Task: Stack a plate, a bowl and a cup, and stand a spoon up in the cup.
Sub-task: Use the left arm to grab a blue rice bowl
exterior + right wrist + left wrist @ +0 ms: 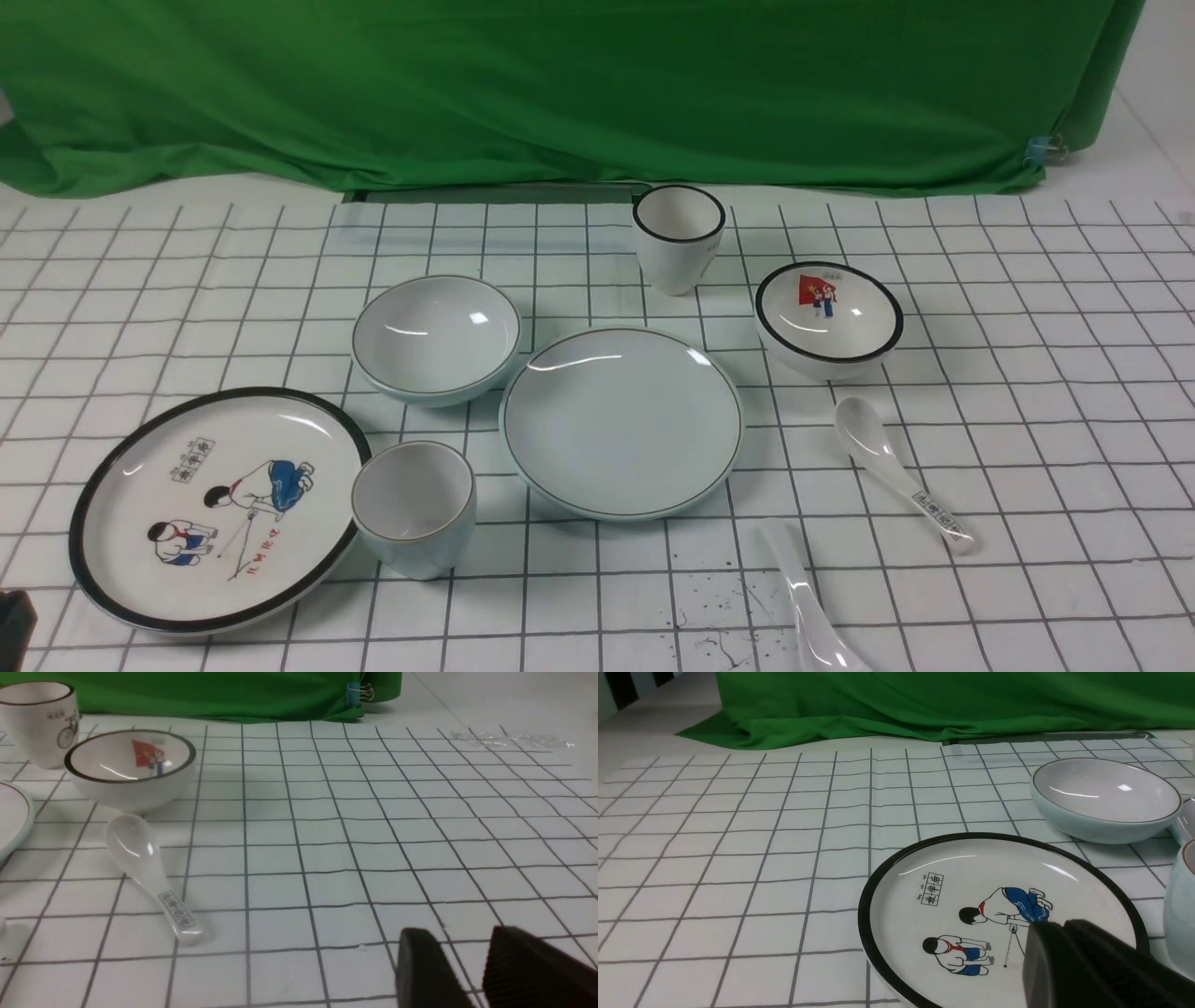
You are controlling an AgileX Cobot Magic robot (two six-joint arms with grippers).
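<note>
The plain plate (621, 422) lies flat at the middle of the checked cloth. Left of it and a little farther back is the plain bowl (436, 338) (1106, 798), and the squat cup (414, 509) (1181, 914) stands upright at the plate's near left. The plain white spoon (808, 597) lies at the front edge, right of centre. In the left wrist view my left gripper (1057, 926) is shut and empty, hovering over the cartoon plate. My right gripper (462, 931) is open over bare cloth, with nothing between its fingers.
A black-rimmed cartoon plate (219, 509) (999, 914) lies at the front left, close beside the cup. A tall black-rimmed cup (679, 238) (39, 718) and a black-rimmed bowl (828, 317) (131, 765) stand at the back right. A printed spoon (901, 471) (140, 858) lies right of the plate.
</note>
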